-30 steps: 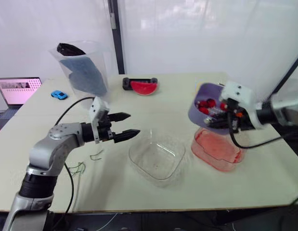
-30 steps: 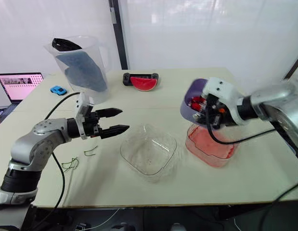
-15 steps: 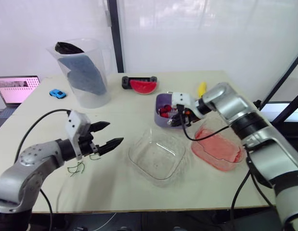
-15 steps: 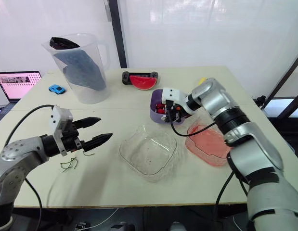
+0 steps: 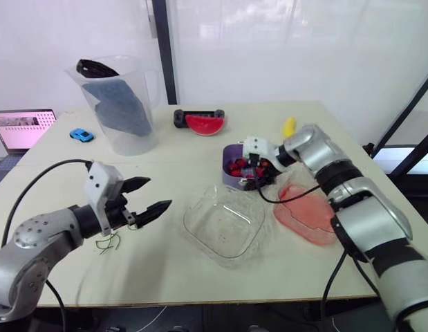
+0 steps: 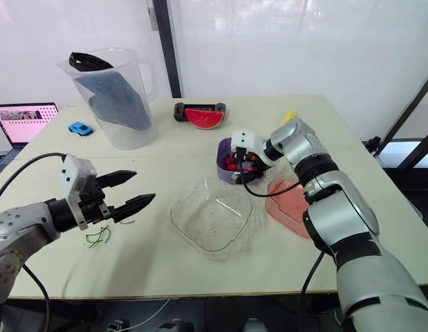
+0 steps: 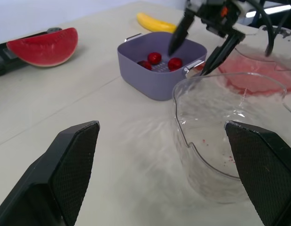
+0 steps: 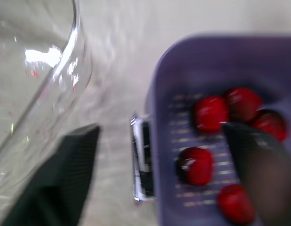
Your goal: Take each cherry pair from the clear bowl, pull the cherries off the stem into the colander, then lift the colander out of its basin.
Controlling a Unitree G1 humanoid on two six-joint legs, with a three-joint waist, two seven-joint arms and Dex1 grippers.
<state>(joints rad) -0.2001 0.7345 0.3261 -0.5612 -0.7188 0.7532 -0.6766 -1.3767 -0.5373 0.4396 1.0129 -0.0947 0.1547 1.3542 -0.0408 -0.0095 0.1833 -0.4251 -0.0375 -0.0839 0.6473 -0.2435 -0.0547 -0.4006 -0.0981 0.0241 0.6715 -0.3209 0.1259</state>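
Left to right: my left gripper (image 5: 160, 193) hangs wide open and empty above the loose stems (image 5: 108, 242), left of the clear bowl (image 5: 224, 225), which looks empty (just red specks). The purple colander (image 7: 150, 80) sits on the table just past the bowl's far side, out of the pink basin (image 5: 312, 220) to its right, with the cherries (image 7: 154, 58) inside. My right gripper (image 7: 186, 62) is unclenched, one finger inside the colander and one outside its wall. If I pull away carelessly I could hook that rim and tip the cherries out. The wall hides some of them, so I can't count them.
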